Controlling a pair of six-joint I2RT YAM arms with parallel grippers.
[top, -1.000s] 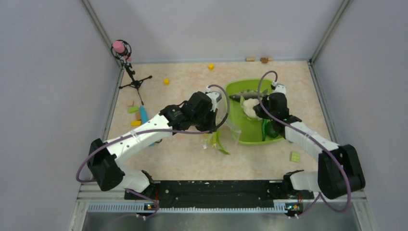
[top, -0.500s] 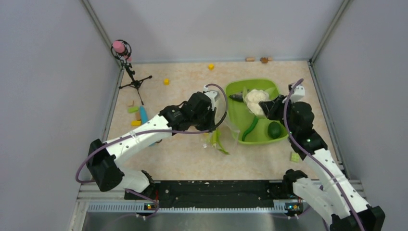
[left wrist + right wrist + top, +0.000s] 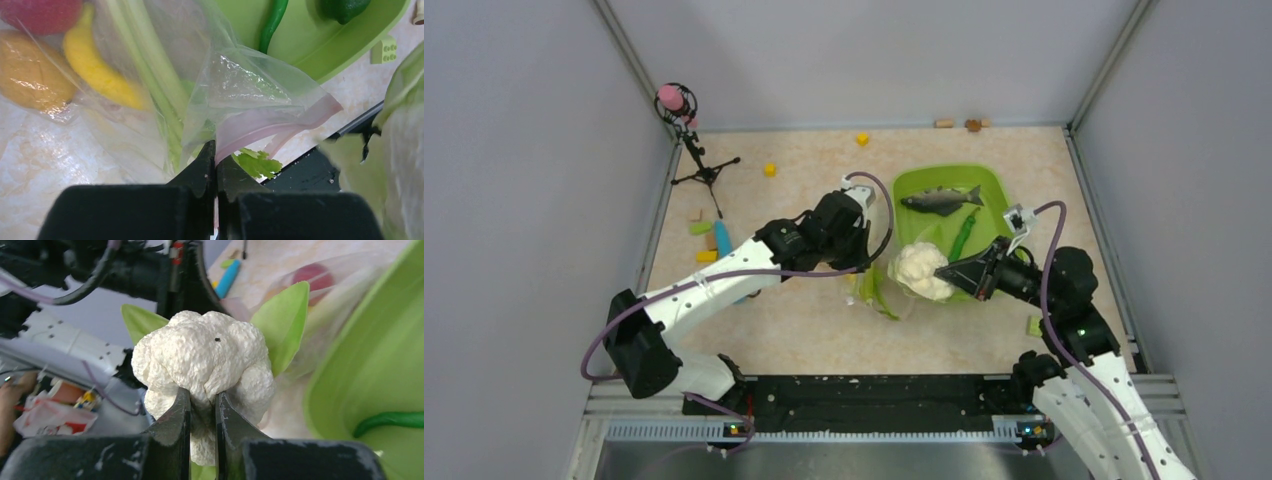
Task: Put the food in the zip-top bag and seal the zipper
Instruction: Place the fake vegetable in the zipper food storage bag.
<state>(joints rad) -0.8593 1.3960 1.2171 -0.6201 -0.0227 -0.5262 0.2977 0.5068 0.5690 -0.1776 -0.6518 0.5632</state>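
My right gripper (image 3: 948,272) (image 3: 202,396) is shut on the white cauliflower (image 3: 920,269) (image 3: 205,360) and holds it in the air at the left rim of the lime-green tray, right by the bag's mouth. My left gripper (image 3: 862,262) (image 3: 216,150) is shut on the pink zipper (image 3: 270,127) of the clear zip-top bag (image 3: 886,270) (image 3: 165,75) and holds its edge up. Inside the bag I see a red tomato (image 3: 42,14), an orange piece (image 3: 30,75), a yellow banana (image 3: 97,67) and green stalks (image 3: 150,70).
The lime-green tray (image 3: 994,180) holds a grey fish (image 3: 939,200), a green pepper (image 3: 964,232) and a dark green item (image 3: 345,7). Small blocks lie on the table, one by the tray (image 3: 1035,325). A microphone stand (image 3: 686,130) stands at far left.
My right gripper lifted the cauliflower out of the tray and carried it forward and left to the bag's mouth, the arm swinging out to the right. The left arm barely moved.
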